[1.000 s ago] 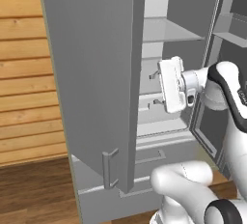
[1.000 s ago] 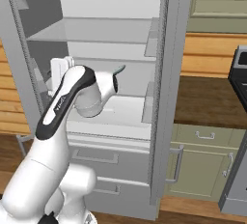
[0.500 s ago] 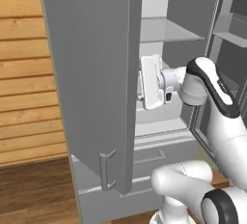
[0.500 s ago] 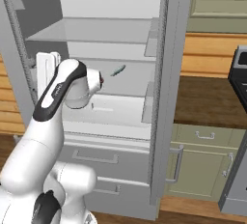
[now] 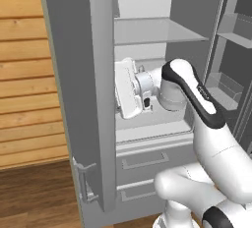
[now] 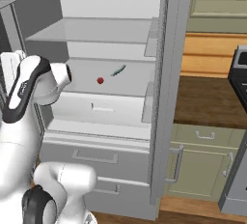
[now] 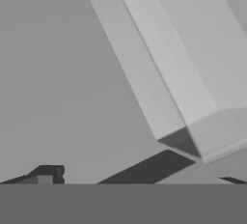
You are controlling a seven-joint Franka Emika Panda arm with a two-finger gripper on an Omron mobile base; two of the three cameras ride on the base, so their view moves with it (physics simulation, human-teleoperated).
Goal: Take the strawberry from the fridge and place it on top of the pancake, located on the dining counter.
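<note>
Left base view: set behind and to the left, facing forward and down past the edge of the open left door point(image 5: 81, 94) into the fridge point(image 5: 162, 30). Right base view: set behind and to the right, facing the same white interior past the right door point(image 6: 166, 88), sharing shelves and lower drawers point(image 6: 96, 158) with the other. Hand view: rolled, pressed very close to grey fridge surfaces
</note>
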